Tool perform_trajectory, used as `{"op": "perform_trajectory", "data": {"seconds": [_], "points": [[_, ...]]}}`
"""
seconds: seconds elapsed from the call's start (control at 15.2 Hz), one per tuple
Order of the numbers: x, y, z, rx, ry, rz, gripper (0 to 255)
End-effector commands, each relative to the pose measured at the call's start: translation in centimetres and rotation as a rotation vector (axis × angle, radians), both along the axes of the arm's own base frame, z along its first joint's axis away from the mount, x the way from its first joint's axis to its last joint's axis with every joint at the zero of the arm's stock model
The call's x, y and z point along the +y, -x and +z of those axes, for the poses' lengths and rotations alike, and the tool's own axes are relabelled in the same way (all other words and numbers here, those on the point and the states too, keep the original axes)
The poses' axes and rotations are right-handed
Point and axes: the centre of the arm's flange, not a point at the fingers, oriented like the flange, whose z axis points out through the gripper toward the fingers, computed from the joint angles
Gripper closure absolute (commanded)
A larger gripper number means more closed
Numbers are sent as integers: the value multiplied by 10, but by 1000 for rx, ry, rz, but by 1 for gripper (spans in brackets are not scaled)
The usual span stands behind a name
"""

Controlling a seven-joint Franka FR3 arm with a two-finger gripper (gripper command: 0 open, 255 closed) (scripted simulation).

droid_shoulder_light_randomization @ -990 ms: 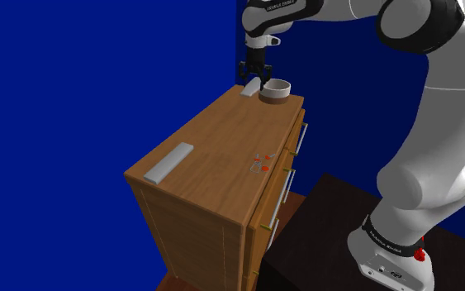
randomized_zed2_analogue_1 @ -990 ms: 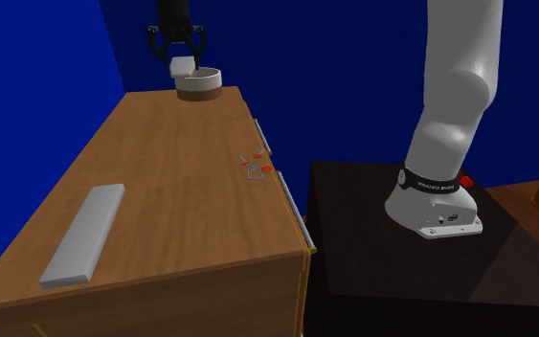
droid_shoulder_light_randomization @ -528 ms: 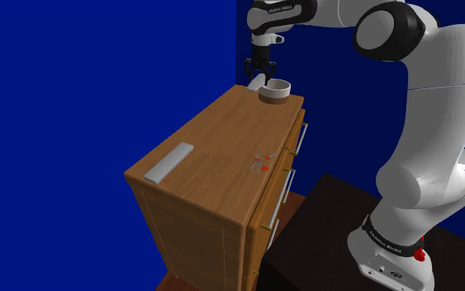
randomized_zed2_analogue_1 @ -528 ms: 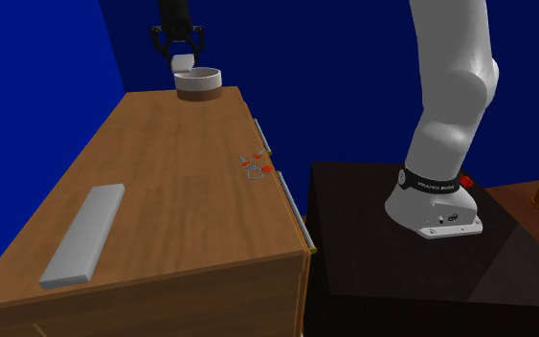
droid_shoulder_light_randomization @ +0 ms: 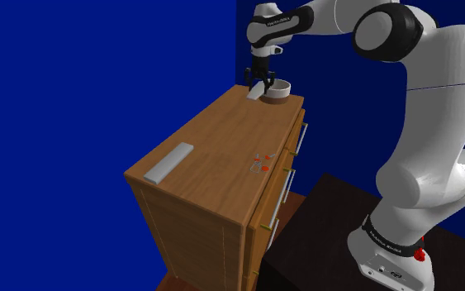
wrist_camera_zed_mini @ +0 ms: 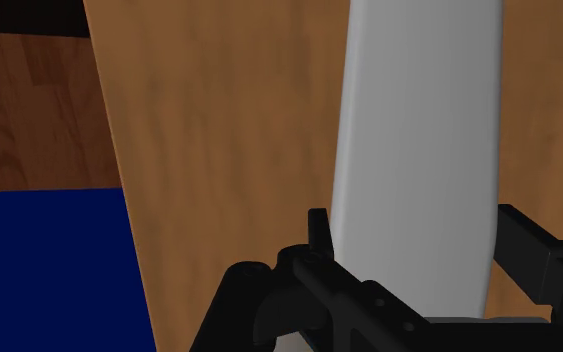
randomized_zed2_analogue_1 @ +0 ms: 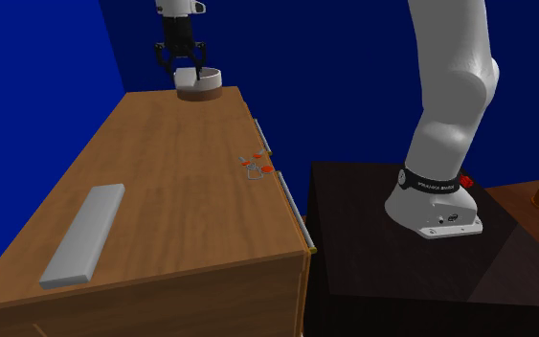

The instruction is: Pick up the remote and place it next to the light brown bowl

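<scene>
Deep blue walls close in behind a wooden dresser [droid_shoulder_light_randomization: 222,140], whose top serves as the work surface, while the white arm reaches from its dark stand [droid_shoulder_light_randomization: 329,217] out to the dresser's far end. That is where the gripper [droid_shoulder_light_randomization: 260,81] hangs, pointing straight down so that the remote [wrist_camera_zed_mini: 419,140], a pale grey slab, can be brought flat to the wood rather than dropped on an edge. In the wrist view the two black fingers [wrist_camera_zed_mini: 316,232] stand apart by just the remote's width and press on its long sides, so the claw is closed on the remote and carries it. The pale bowl [droid_shoulder_light_randomization: 278,88] with its brown base sits just beside the gripper at the far corner, and the remote is held close along its flank, which is the spot the task asks for. Whether the remote's underside already touches the wood or hangs a little above it is hard to judge from these angles; it looks very low. Judged from this, the carry is nearly over and what remains is to settle the remote and let go without nudging the bowl. A longer grey slab [droid_shoulder_light_randomization: 169,162] lies at the near end, well apart, and some small red bits [droid_shoulder_light_randomization: 261,164] lie near the drawer edge.
</scene>
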Motion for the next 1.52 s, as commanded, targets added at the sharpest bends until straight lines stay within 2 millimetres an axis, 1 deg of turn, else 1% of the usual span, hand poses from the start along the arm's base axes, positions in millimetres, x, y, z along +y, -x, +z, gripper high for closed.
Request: {"op": "perform_trajectory", "data": {"seconds": [0.0, 1.06, 1.45], "points": [[-1, -1, -10, -1, 0, 0, 255], [-1, -1, -94, -1, 0, 0, 255], [-1, -1, -94, -1, 0, 0, 255]]}}
